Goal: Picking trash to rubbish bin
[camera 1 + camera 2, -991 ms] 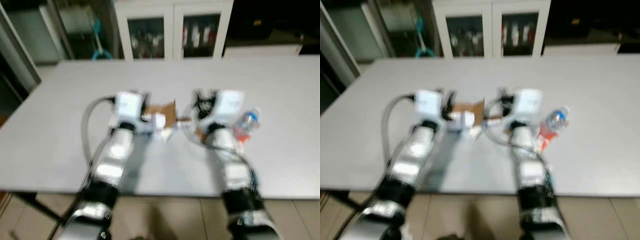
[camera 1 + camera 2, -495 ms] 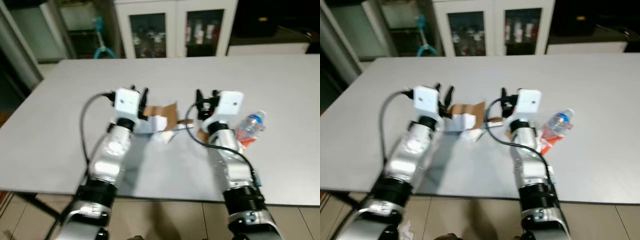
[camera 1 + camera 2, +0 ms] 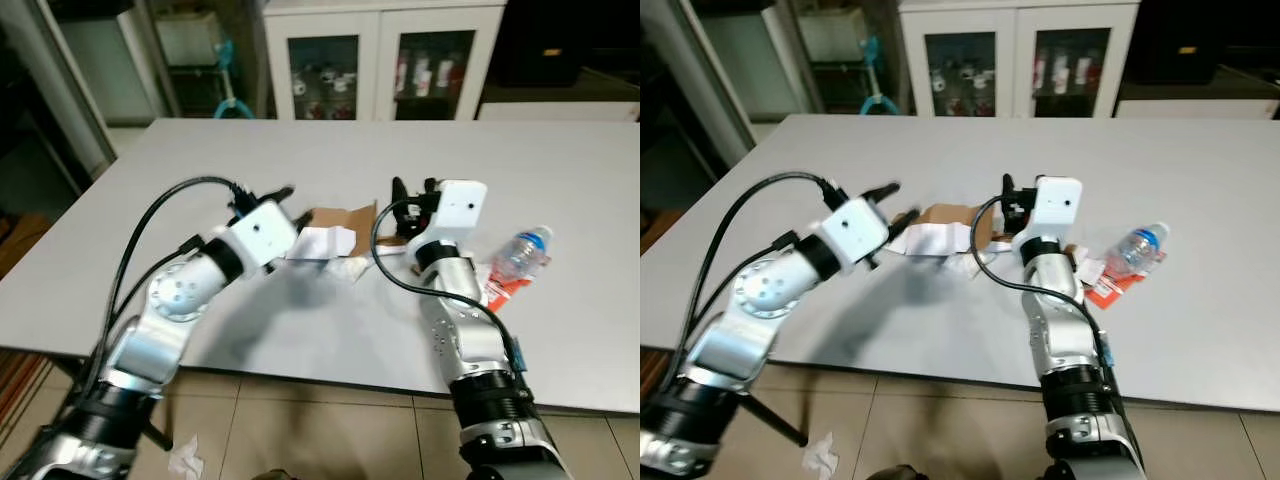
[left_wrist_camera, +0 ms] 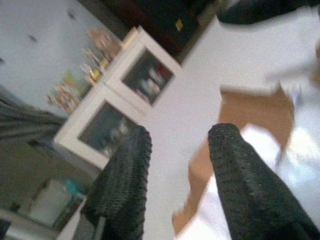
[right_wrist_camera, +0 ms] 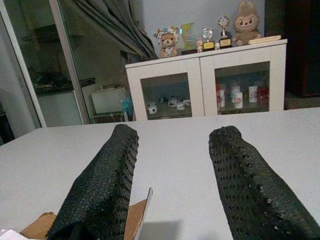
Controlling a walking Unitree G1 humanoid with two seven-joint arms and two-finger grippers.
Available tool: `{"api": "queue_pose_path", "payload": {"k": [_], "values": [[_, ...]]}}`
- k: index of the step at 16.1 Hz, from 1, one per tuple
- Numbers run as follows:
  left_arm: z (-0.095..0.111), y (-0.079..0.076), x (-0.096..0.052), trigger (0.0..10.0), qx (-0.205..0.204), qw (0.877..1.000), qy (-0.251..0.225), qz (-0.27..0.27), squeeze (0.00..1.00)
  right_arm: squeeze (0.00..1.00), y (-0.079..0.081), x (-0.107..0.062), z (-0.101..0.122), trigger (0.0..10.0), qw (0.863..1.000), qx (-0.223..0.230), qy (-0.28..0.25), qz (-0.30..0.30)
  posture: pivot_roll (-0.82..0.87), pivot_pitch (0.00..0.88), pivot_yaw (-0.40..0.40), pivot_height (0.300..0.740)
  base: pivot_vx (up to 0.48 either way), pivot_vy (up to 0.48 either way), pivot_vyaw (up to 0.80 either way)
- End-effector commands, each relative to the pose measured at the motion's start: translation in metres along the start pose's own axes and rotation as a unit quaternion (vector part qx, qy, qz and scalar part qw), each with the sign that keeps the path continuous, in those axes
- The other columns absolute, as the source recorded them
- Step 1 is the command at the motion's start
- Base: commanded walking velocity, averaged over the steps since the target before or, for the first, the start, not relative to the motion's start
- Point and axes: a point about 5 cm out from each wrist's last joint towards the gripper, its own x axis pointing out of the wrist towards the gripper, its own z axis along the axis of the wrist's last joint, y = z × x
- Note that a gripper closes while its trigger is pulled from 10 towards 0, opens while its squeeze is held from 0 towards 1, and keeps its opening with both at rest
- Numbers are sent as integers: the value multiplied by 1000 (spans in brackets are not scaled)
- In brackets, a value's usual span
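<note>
Cardboard scrap (image 3: pixel 340 217) between left hand (image 3: pixel 270 198), right hand (image 3: pixel 412 186)

I'm looking down on a wide grey table (image 3: pixel 560 170) that is carrying a small cluster of litter near its middle. A torn brown cardboard piece (image 3: pixel 345 217) is lying flat, with crumpled white paper (image 3: pixel 322 243) resting against its near side. Well to the right of the cardboard, a clear plastic bottle (image 3: pixel 521 254) is lying on its side, touching a red wrapper (image 3: pixel 499 290).
</note>
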Motion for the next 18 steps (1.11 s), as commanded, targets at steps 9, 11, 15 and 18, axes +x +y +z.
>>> {"api": "queue_pose_path", "payload": {"k": [9,11,15,18], "values": [[3,-19,-12,10000,16,988,47,-149,0,0,3,5,-1,10000,1000,1,14,5,57,17,67,720,0,0,0],[3,-21,-12,10000,26,982,50,-182,0,0,3,6,-1,10000,1000,1,15,6,60,14,64,720,0,0,0],[-14,-32,-19,10000,87,952,101,-275,0,0,5,7,-2,10000,1000,1,17,12,58,11,65,720,0,0,0],[-25,-41,-13,10000,115,944,124,-283,0,0,4,8,-2,10000,1000,0,17,13,49,3,66,720,0,0,0]]}}
